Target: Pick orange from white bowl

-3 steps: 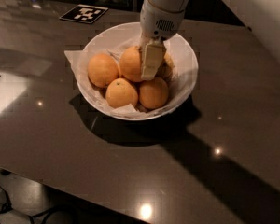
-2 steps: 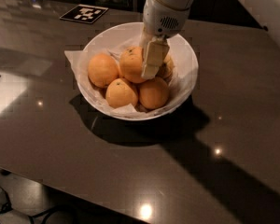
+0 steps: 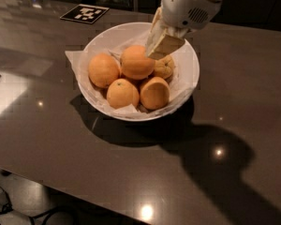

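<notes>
The white bowl (image 3: 189, 62), lined with crumpled white paper, stands on the dark table and holds several oranges. The largest, roundest orange (image 3: 136, 62) sits on top in the middle of the pile. My gripper (image 3: 158, 49) comes down from the upper right and sits against that orange's upper right side, over the back half of the bowl. A duller, dimpled orange (image 3: 165, 67) lies just right of it, partly under the gripper. Paler oranges lie at the left (image 3: 103, 70), front (image 3: 122, 93) and front right (image 3: 154, 93).
A black-and-white marker tag (image 3: 85, 13) lies on the table behind the bowl at the left. The glossy dark table (image 3: 61, 139) has its front edge running along the bottom, with floor and cables below at the left.
The gripper has risen and shifted slightly up and right, so more of the big orange shows. The oranges and bowl look unmoved.
</notes>
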### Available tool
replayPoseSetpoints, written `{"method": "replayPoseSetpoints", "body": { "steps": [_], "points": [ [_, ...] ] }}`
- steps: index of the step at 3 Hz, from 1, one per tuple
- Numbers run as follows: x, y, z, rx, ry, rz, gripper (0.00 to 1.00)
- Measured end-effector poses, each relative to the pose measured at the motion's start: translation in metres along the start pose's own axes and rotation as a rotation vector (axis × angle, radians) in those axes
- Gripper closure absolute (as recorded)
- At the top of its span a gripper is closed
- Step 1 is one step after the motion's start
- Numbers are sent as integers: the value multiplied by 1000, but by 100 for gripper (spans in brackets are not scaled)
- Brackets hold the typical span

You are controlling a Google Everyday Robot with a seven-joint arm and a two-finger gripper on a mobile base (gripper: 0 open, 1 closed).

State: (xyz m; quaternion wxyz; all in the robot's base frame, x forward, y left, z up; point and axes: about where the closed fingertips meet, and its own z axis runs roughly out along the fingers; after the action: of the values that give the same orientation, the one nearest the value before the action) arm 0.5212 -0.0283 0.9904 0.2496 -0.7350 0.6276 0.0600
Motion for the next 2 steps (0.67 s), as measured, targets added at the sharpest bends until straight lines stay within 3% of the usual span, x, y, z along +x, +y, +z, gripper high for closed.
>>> {"method": "replayPoseSetpoints", "body": {
  "steps": [1,2],
  "points": [
    [-6,6,-12,22,-33,-21,100],
    [-6,6,-13,23,-34,-22,82]
  ]
}}
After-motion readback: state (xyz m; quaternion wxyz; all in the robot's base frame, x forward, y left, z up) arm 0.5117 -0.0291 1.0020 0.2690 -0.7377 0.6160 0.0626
